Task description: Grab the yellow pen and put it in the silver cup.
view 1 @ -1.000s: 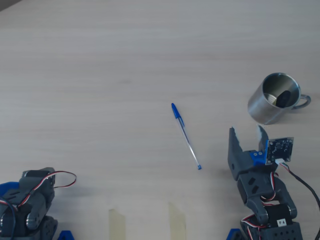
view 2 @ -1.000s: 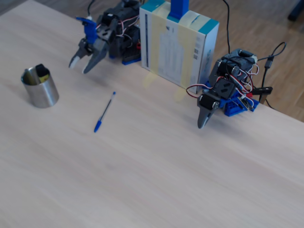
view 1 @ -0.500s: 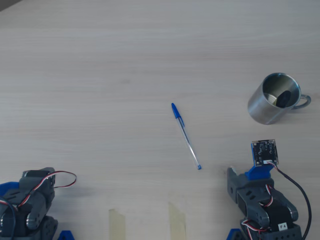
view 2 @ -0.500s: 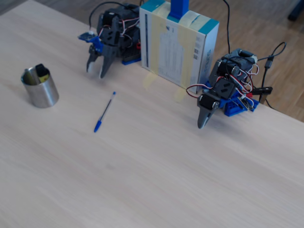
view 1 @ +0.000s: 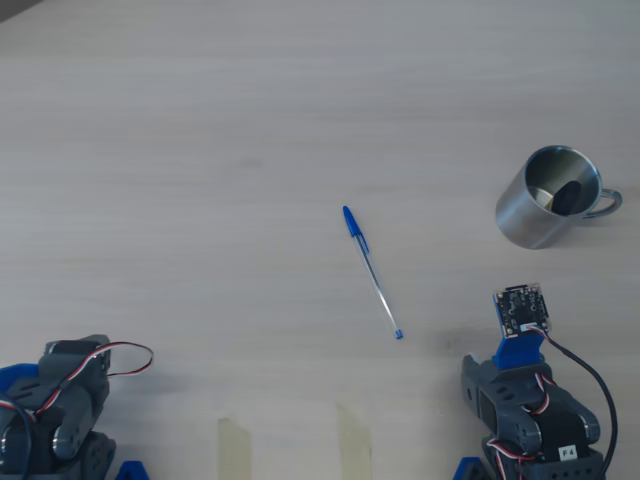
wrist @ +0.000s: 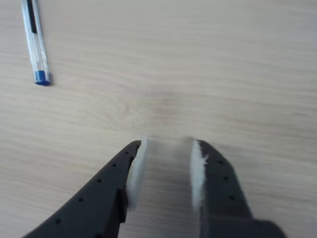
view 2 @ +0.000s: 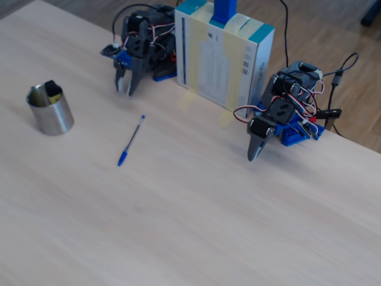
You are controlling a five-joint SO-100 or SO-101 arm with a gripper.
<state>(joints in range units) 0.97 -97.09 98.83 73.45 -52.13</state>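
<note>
My end effector [wrist: 166, 148] hangs just above the bare wooden surface [wrist: 198, 59], its two fingers a narrow gap apart with nothing between them. In the overhead view the silver cup [view 1: 545, 212] stands at about 1 o'clock from my arm, upright, its handle pointing to 3 o'clock. The yellow pen [view 2: 52, 90] sits inside it, black cap poking over the rim. The blue ballpoint [view 1: 371, 271] lies well apart, at 10 o'clock from me.
</note>
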